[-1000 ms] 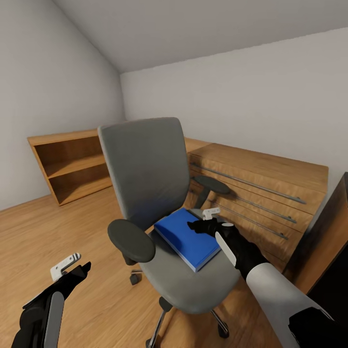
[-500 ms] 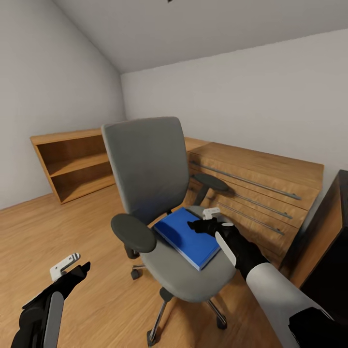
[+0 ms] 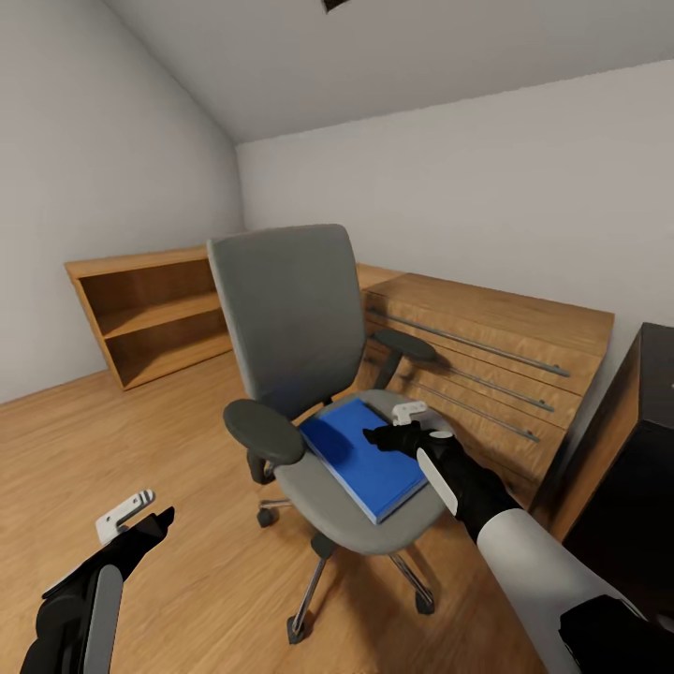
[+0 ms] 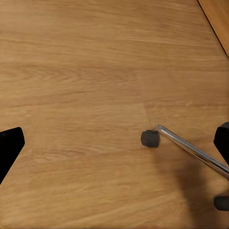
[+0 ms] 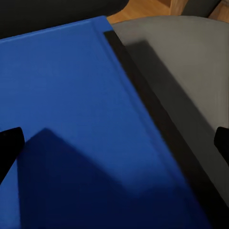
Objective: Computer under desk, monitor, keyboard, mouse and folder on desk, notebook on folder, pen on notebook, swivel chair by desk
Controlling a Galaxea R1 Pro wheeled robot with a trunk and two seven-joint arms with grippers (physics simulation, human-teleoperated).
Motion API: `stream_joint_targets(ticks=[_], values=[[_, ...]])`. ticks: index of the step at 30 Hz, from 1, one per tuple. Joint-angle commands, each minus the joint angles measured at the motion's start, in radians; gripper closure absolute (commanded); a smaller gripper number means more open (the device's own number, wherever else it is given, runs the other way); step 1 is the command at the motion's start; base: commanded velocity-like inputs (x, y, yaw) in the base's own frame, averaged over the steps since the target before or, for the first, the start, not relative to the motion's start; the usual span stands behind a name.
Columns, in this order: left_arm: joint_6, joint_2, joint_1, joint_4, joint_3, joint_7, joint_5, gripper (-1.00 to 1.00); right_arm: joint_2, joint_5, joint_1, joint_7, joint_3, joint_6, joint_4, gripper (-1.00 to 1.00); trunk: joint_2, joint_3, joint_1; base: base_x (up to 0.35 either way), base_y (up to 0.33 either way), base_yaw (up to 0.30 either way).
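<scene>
On the grey seat of the swivel chair (image 3: 309, 374), toward its front right part, lay the folder (image 3: 360, 457): flat, bright blue, one corner reaching the seat's front edge. In the right wrist view the folder (image 5: 71, 133) showed a dark spine edge running diagonally, with grey seat cloth beyond it.

Right gripper (image 3: 398, 426): poised directly over the folder's far right corner, fingers spread apart, nothing between them; whether the tips touched the cover could not be told. In the right wrist view both black fingertips (image 5: 9, 143) stood at opposite edges, the folder between and beneath them.

Left gripper (image 3: 140, 517): held low over the wooden floor (image 3: 140, 440), well apart from the chair, jaws released and empty. Its wrist view showed floorboards, a chrome leg with one black castor (image 4: 150, 139).

Surroundings: open wooden bookshelf (image 3: 150, 314) against the left wall; low light-wood cabinet (image 3: 487, 365) with long metal handles behind the chair; dark black unit (image 3: 637, 449) at far right.
</scene>
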Motion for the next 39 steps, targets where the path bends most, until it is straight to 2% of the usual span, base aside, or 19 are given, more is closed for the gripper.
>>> stream_joint_targets(ticks=[1,7,20,28,39], values=[[0.005,-0.001,-0.001,-0.002,0.002,0.007,0.011,-1.00,0.000,-0.001,0.000,0.001,0.002,0.005,0.043,-1.00,0.000,-0.001,0.000,-0.009,0.000,0.000],[0.006,-0.001,-0.001,-0.003,0.027,0.006,0.011,-1.00,-0.001,-0.001,0.000,0.001,0.002,0.005,0.042,-1.00,0.000,-0.001,0.000,-0.141,0.000,0.000],[0.007,-0.004,-0.001,-0.003,0.030,0.006,0.011,-1.00,-0.001,-0.001,0.000,0.001,0.002,0.005,0.042,-1.00,0.000,-0.001,0.000,-0.068,0.000,0.000],[0.008,-0.004,-0.001,-0.003,0.030,0.006,0.011,-1.00,-0.001,-0.001,0.000,0.001,0.002,0.005,0.042,-1.00,0.002,0.030,-0.004,0.000,0.000,0.000],[0.008,-0.003,-0.001,-0.003,0.030,0.006,0.011,-1.00,-0.002,-0.001,0.000,0.001,0.002,0.005,0.042,-1.00,0.079,0.064,-0.046,0.000,0.000,0.000]])
